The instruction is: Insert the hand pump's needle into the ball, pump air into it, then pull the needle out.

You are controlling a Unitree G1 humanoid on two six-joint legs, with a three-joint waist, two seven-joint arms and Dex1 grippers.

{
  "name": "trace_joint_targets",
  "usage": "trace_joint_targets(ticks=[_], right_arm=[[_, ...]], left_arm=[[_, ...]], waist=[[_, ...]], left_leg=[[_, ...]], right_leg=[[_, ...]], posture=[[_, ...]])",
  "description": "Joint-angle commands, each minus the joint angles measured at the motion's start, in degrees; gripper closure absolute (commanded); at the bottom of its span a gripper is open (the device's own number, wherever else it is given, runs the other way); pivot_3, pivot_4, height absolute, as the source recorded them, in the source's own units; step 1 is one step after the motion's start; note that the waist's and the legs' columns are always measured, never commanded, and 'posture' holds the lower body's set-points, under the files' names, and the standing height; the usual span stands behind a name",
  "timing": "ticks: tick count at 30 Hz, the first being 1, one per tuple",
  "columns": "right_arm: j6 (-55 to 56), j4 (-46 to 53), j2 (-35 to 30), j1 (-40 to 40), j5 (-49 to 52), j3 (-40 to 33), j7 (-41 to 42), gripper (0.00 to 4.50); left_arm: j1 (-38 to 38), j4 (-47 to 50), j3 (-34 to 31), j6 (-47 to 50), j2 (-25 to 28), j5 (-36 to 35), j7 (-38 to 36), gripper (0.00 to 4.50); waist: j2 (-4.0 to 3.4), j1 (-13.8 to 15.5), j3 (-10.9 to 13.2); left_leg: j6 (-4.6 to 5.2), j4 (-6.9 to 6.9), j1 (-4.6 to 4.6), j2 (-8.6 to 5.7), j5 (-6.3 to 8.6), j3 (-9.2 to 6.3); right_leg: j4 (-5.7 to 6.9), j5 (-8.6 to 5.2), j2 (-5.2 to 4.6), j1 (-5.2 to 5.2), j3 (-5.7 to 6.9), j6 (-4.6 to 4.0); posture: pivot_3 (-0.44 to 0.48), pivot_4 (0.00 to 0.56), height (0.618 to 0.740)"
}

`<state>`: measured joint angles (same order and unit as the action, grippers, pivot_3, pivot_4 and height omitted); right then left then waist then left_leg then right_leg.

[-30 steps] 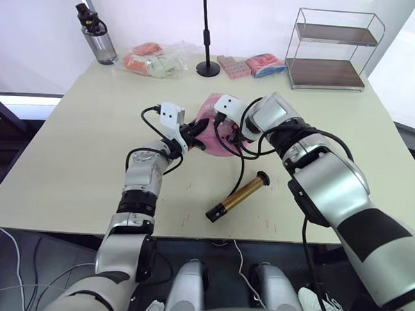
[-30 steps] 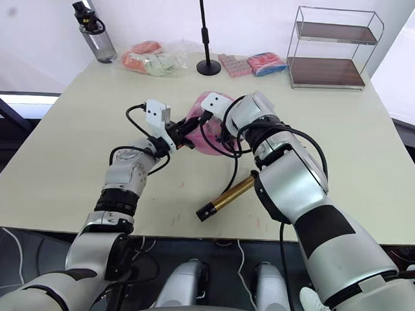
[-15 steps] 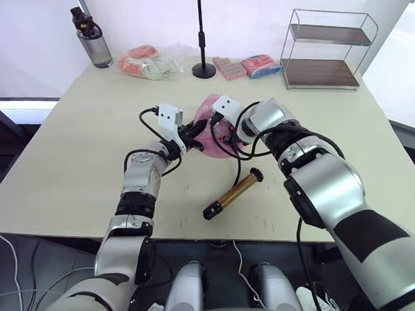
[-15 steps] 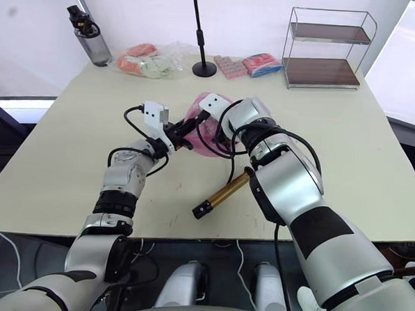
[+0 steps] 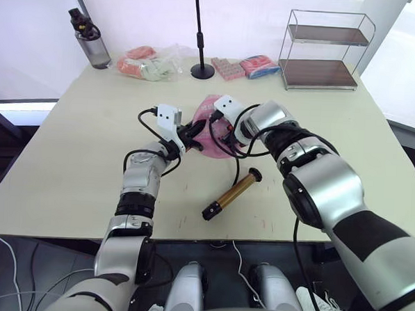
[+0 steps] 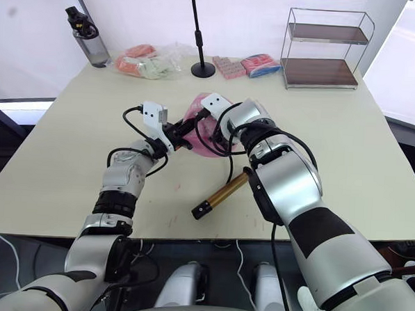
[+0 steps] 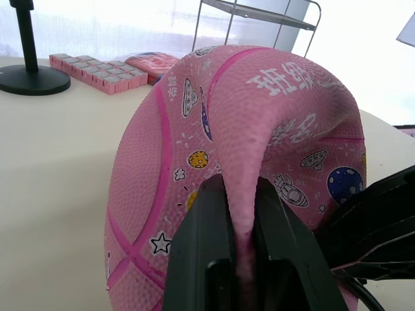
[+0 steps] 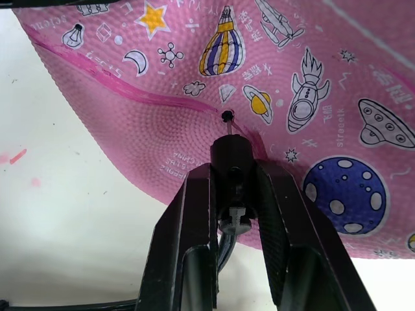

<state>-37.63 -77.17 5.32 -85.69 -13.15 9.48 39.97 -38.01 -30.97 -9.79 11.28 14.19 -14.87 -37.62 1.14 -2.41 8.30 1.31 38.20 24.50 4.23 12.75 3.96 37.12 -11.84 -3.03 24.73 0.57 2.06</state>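
right wrist view: right gripper (image 8: 232, 194) clenched on the needle (image 8: 228, 133) fitting, pin tip at the ball (image 8: 272, 84) valve hole. left gripper (image 7: 241, 214) pinches a fold of the limp ball, propping it mid-table so the valve faces the needle. hand pump (image 5: 232, 194) lies near, slack.

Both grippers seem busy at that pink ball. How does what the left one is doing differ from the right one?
The left gripper pinches a fold of the flattened ball, while the right gripper clamps the black fitting of the needle. The left touches the ball's rubber directly; the right aims the needle at the ball's small valve hole. Both are shut and meet at the ball above the table.
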Motion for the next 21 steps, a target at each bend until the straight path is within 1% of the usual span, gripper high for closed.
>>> trace_joint_targets(ticks=[1,3,5,9,14,16,17,21], right_arm=[[9.6,2.8,1.8,1.3,-3.1,4.8,3.6,4.19],[12.1,3.2,0.6,1.8,-5.1,7.2,5.4,4.19],[12.9,3.5,-0.3,2.0,-5.4,7.8,6.5,4.19],[12.7,3.8,-1.3,2.3,-5.1,7.8,8.1,4.19],[12.8,4.4,-1.6,2.2,-4.4,7.0,8.0,4.19],[14.3,4.7,-1.8,2.5,-5.1,7.8,7.7,3.18],[15.2,4.8,-2.1,2.7,-5.8,8.5,7.7,2.94],[16.4,5.3,-4.0,3.3,-5.9,8.6,8.6,2.94]], left_arm=[[1.3,-3.3,5.2,2.9,-3.5,1.0,-2.5,4.47],[0.8,-4.2,4.8,2.4,-3.1,1.2,-2.3,4.47],[0.4,-4.9,4.5,2.0,-2.9,1.3,-2.5,4.47],[0.0,-5.9,4.3,1.3,-2.6,1.5,-2.6,4.47],[-0.4,-6.9,4.4,0.7,-2.6,1.7,-2.7,4.47],[-0.4,-7.2,4.5,0.4,-2.6,1.8,-2.8,4.5],[-0.4,-7.5,4.5,0.3,-2.7,1.9,-2.8,4.5],[-0.8,-8.5,4.6,-0.4,-2.9,2.4,-2.9,4.5]], waist=[[0.0,0.0,0.0],[0.0,0.0,0.0],[-0.01,0.1,0.0],[-0.01,0.3,0.0],[-0.01,0.4,0.0],[-0.02,0.4,0.0],[-0.05,0.4,0.0],[-0.13,1.6,0.0]], left_leg=[[0.0,0.0,-0.01,0.0,0.0,0.0],[0.0,0.0,-0.02,0.0,0.0,0.0],[0.0,0.0,-0.02,0.0,0.0,0.0],[0.0,0.0,0.02,-0.01,0.0,-0.01],[0.0,0.0,0.03,-0.02,0.0,0.0],[0.0,0.0,0.03,-0.02,0.0,0.0],[0.0,0.0,0.04,-0.02,0.0,0.0],[0.0,0.0,0.2,-0.04,0.0,-0.04]], right_leg=[[0.0,0.0,0.0,0.0,0.0,0.0],[0.0,-0.01,0.0,-0.01,0.0,0.01],[0.0,-0.01,0.0,-0.01,0.0,0.02],[-0.01,-0.01,-0.01,-0.01,0.0,0.0],[-0.01,0.0,-0.03,-0.01,0.0,0.0],[-0.01,0.0,-0.03,-0.01,0.0,0.0],[-0.01,0.0,-0.04,0.0,0.01,-0.01],[-0.09,-0.01,-0.05,0.06,0.05,-0.01]], posture=[[0.0,0.15,0.731],[0.0,0.15,0.731],[0.0,0.15,0.731],[0.0,0.15,0.731],[0.0,0.15,0.731],[0.0,0.15,0.731],[0.0,0.15,0.731],[0.0,0.15,0.731]])
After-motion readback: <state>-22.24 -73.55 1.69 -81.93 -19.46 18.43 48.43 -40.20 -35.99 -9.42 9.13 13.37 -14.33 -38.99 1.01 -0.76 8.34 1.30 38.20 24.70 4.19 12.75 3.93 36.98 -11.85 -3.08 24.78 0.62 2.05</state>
